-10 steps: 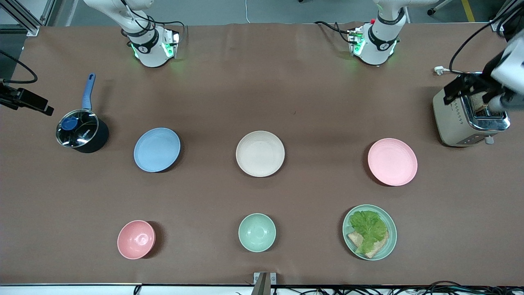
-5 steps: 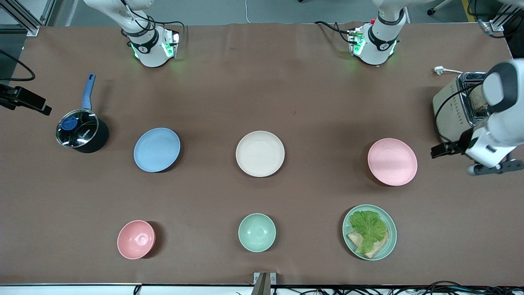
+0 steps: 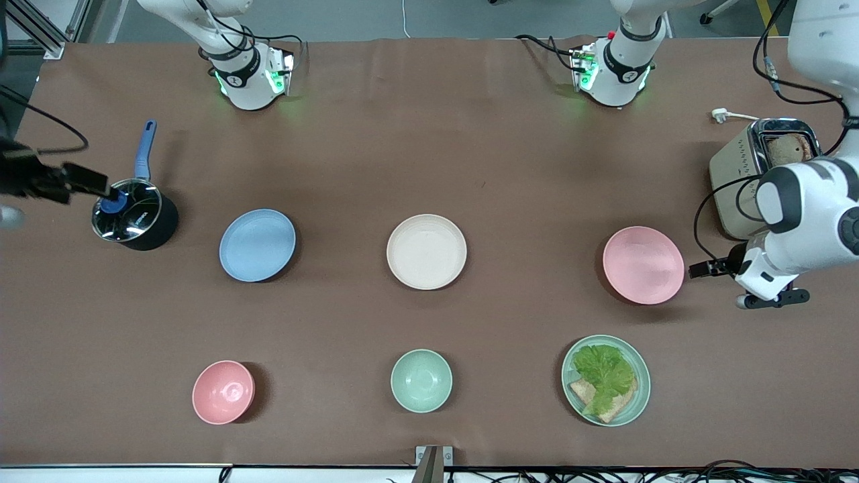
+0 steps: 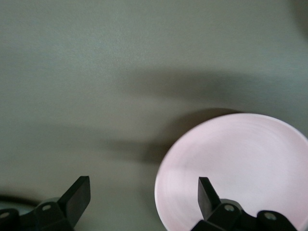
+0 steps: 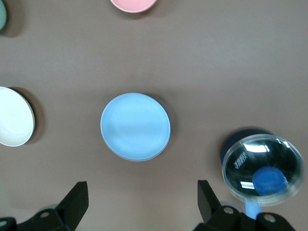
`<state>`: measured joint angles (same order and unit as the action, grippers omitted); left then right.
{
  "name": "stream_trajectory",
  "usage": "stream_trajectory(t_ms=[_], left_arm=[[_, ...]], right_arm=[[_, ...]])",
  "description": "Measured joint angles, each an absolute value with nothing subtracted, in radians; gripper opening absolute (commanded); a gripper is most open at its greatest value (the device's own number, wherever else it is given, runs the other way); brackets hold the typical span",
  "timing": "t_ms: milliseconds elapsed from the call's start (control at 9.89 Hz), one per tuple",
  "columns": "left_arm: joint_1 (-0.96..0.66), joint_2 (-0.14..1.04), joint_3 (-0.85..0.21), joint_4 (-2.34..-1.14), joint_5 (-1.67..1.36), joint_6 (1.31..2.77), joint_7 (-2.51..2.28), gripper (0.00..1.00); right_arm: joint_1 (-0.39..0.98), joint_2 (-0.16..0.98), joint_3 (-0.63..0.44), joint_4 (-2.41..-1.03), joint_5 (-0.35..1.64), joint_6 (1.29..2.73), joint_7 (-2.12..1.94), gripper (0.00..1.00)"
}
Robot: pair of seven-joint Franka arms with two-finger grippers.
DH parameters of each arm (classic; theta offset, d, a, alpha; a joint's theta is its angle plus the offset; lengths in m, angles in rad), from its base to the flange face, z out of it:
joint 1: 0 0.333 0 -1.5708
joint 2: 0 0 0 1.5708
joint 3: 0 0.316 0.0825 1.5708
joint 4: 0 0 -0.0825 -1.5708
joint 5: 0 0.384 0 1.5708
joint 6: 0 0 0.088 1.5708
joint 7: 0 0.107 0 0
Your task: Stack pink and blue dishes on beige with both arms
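Stacking not begun: blue plate (image 3: 257,245) left of centre, beige plate (image 3: 427,251) mid-frame bare, pink plate (image 3: 643,265) right; left gripper (image 3: 701,268) released at pink's rim; right gripper (image 5: 142,202) released, high over the pot (image 3: 134,218).

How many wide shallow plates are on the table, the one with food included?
4. The blue plate lies toward the right arm's end, the beige plate mid-table, the pink plate toward the left arm's end, and the mint-green plate with lettuce and bread nearer the front camera. None looks hidden.
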<state>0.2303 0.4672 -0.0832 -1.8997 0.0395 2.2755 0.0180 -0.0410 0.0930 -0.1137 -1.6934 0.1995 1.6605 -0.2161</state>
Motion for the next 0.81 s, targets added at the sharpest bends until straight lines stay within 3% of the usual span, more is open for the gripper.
stream_trajectory(t_ms=[303,506,809], left_arm=[[0.230,0.531,-0.101,-1.906,0.030,2.315,0.018,0.62],[0.229,0.546,-0.107,-1.907,0.018,2.316,0.018,0.37],[0.229,0.547,-0.118,-1.907,0.018,2.316,0.018,0.06]], right_arm=[[-0.050,0.134,-0.141,-1.970,0.338,1.973,-0.428,1.00],[-0.049,0.217,-0.138,-2.053,0.477,2.108,-0.610,1.00],[-0.048,0.368,-0.138,-2.118,0.672,2.290,-0.889,1.00]])
